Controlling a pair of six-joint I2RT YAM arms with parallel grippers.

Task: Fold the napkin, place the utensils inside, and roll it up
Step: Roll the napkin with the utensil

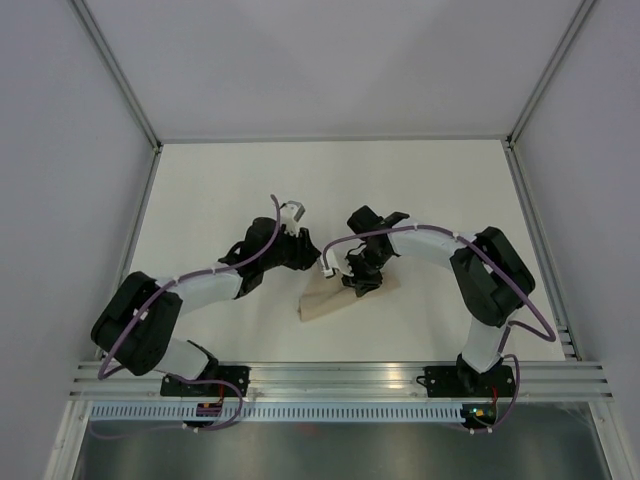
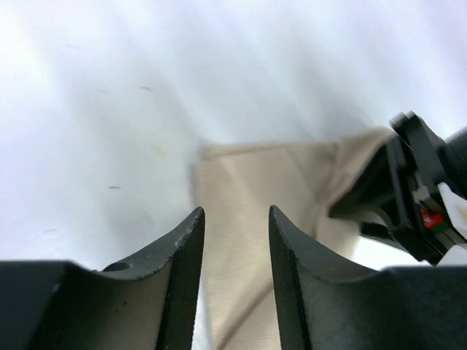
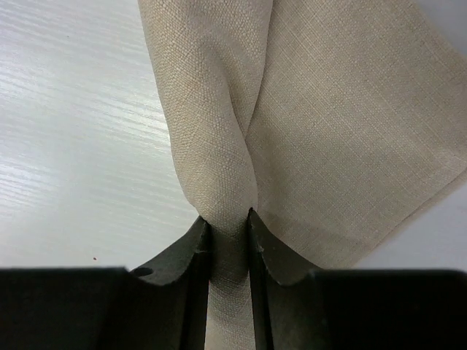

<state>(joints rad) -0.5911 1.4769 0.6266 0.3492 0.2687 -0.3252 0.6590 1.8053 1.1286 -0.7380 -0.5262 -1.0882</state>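
The right gripper (image 3: 228,222) is clenched on the napkin (image 3: 350,131). Its two black fingers (image 3: 191,251), smooth, matte and curving in to narrow tips, squeeze a bunched ridge of cloth, and only the thickness of the fabric keeps them apart. From that pinch the cloth runs up the wrist view as a rounded, tube-like fold. A second, flatter layer spreads to the right, with a straight edge ending in a corner. The weave shows plainly: a fine, even grid of beige-tan thread, matte and without pattern.

The left gripper (image 2: 236,219) is released. Its fingers (image 2: 182,255), of the same dark, slightly grainy material, stand apart with a clear gap and nothing between them. Beyond the tips lies the napkin, blurred, with a straight far edge and a squared corner on the left. On the right of that view the cloth lifts up to the black body of the right gripper.

From above, the napkin lies on the white table (image 1: 220,190) between the two arms, toward the near edge. It forms a tan wedge, broad at the lower left and narrowing to the right. The right gripper sits over its upper part. The left gripper is near its upper left end and not touching it. The table top is smooth and white, with faint streaks in the right wrist view.
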